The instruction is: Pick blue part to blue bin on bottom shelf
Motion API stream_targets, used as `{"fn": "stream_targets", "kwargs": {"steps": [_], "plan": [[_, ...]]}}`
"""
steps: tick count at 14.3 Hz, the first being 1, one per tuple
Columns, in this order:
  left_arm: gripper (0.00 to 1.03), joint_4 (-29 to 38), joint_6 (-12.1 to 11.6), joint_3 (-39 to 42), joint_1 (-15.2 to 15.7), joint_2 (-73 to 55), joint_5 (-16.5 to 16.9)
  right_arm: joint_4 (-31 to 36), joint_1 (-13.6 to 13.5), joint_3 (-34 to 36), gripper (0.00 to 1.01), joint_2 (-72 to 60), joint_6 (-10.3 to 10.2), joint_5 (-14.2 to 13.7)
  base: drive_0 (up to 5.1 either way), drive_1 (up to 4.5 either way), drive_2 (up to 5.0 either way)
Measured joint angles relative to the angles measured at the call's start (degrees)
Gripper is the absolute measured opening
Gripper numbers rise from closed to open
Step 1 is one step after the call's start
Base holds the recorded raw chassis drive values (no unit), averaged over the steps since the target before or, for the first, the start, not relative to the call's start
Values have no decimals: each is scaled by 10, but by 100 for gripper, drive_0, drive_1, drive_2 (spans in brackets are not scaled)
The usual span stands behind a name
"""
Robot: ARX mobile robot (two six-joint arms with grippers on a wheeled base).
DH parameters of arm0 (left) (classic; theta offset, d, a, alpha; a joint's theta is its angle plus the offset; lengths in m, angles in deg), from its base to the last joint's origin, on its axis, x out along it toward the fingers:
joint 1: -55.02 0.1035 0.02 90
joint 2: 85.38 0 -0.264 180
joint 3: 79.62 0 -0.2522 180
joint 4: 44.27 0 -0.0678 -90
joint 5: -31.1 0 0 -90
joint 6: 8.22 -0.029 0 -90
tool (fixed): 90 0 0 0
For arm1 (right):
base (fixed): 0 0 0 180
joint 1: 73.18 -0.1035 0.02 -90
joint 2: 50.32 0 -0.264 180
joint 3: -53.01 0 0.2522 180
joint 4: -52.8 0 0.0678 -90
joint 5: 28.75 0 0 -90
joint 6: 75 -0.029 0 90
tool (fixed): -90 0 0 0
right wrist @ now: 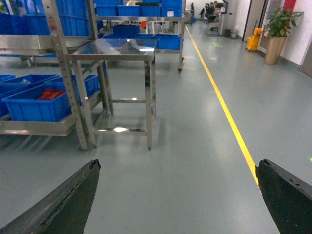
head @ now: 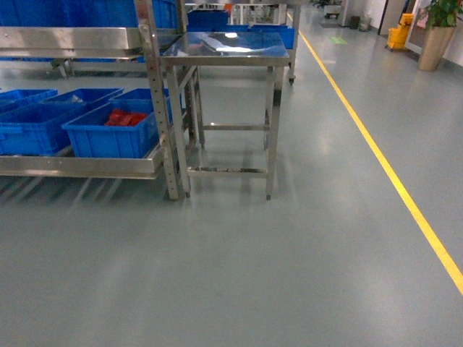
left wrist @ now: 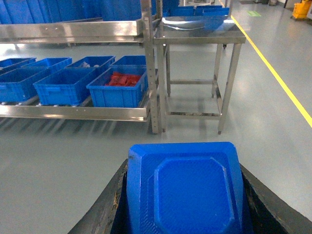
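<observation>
The blue part (left wrist: 187, 192), a flat block with chamfered corners, fills the bottom of the left wrist view, with my left gripper (left wrist: 184, 195) shut on it, a dark finger (left wrist: 105, 212) on each side. The bottom shelf (head: 79, 165) runs along the left of the head view and carries several blue bins (head: 32, 126). The nearest blue bin (head: 116, 130) holds red parts (head: 124, 117). In the left wrist view that bin (left wrist: 119, 90) sits ahead, left of centre, on the shelf (left wrist: 73, 112). My right gripper (right wrist: 178, 195) is open over bare floor. Neither gripper shows in the head view.
A small steel table (head: 228, 54) stands right of the rack post (head: 160, 101), close against it. A yellow floor line (head: 376, 144) runs along the right. A potted plant (head: 438, 32) and a yellow bucket (head: 398, 35) stand far back right. Grey floor (head: 239, 267) lies in front.
</observation>
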State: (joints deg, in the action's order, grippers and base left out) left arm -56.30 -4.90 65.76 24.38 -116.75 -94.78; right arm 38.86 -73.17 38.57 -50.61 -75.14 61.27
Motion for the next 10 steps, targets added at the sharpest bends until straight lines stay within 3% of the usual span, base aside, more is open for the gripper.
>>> {"fn": "stream_targets", "kwargs": {"steps": [10], "plan": [[43, 0, 0, 0, 1, 0, 0, -1, 0, 0, 98, 0, 0, 0, 2, 423, -419]]}}
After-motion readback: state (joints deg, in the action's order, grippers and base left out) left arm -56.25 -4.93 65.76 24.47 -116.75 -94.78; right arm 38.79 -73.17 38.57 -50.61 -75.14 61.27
